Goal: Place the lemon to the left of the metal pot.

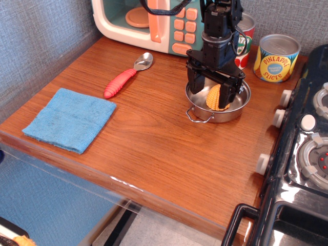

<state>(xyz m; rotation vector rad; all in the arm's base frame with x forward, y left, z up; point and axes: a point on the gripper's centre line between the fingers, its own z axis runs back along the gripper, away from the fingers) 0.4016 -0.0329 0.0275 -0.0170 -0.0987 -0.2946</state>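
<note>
The lemon, orange-yellow and ridged, lies inside the shiny metal pot on the wooden table. My black gripper is lowered into the pot, open, with one finger to the lemon's left and the other to its right. The fingers straddle the lemon; I cannot tell whether they touch it. The pot's front wire handle shows; part of its bowl is hidden behind the gripper.
A red-handled spoon and a blue cloth lie to the left. A toy microwave, a tomato sauce can and a pineapple can stand at the back. A black stove is on the right.
</note>
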